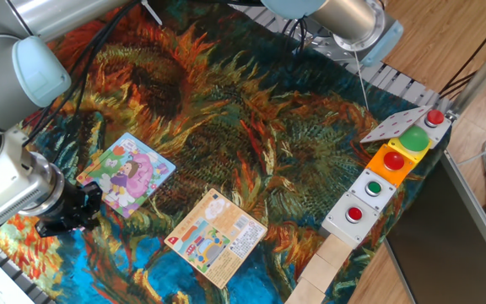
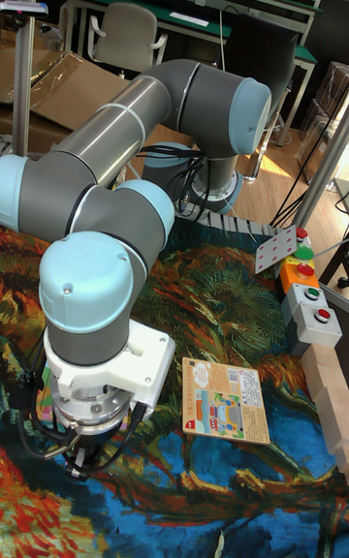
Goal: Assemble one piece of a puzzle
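Note:
The puzzle [image 1: 127,173] lies flat on the sunflower-print cloth at the left, a square board with a girl in purple and pink. My gripper [image 1: 81,211] hangs low just off the board's near-left corner, with its dark fingers pointing down at the cloth. The fingers are too dark and too blurred together to show their gap. In the tall fixed view the arm's wrist covers most of the board, and the gripper [image 2: 82,459] shows below the wrist. The piece is not visible in either view.
An orange-peach printed card [image 1: 218,235] lies right of the puzzle, also seen as the card [image 2: 225,401]. Button boxes [image 1: 378,181] line the right edge, with wooden blocks [image 1: 323,274] below them. The arm's base [image 1: 344,21] stands at the back.

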{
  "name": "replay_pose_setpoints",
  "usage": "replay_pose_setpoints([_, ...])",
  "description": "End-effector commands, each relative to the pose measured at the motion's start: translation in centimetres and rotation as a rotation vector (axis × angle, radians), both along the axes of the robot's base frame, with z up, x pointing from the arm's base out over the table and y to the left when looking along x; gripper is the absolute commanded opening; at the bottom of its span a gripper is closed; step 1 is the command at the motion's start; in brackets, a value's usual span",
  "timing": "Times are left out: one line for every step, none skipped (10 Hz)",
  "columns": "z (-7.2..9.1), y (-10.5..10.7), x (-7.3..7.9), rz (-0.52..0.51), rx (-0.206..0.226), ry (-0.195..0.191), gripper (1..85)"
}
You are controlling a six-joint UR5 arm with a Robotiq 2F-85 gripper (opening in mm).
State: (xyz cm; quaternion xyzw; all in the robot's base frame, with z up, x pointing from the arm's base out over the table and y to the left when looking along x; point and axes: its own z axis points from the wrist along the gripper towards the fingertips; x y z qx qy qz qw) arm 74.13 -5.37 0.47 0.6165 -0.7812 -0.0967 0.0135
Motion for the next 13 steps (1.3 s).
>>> replay_pose_setpoints([0.17, 0.09, 0.11, -0.004, 0.009, -0.004, 8.3])
replay_pose_setpoints([0.18, 0.08, 0.14, -0.005, 0.009, -0.006, 7.0])
replay_pose_setpoints([0.24, 0.11, 0.12, -0.006, 0.011, -0.006, 5.3])
replay_pose_setpoints([0.26, 0.09, 0.11, -0.006, 0.011, -0.006, 2.0])
replay_pose_setpoints([0.28, 0.09, 0.1, -0.006, 0.011, -0.006, 1.3])
replay_pose_setpoints([0.35, 0.14, -0.06, -0.01, 0.01, 0.001, 2.0])
replay_pose_setpoints([0.43, 0.28, -0.03, -0.013, 0.013, 0.0, 13.3])
replay_pose_setpoints([0.55, 0.54, -0.1, -0.016, 0.021, 0.0, 26.3])
replay_pose_setpoints([0.64, 0.58, -0.15, -0.018, 0.023, -0.001, 26.3])
replay_pose_setpoints([0.61, 0.55, -0.03, -0.018, 0.021, -0.005, 26.7])
replay_pose_setpoints([0.57, 0.43, 0.06, -0.019, 0.017, -0.009, 32.7])
replay_pose_setpoints([0.57, 0.43, 0.06, -0.02, 0.016, -0.008, 39.0])
replay_pose_setpoints([0.49, 0.35, 0.18, -0.019, 0.017, -0.009, 40.0])
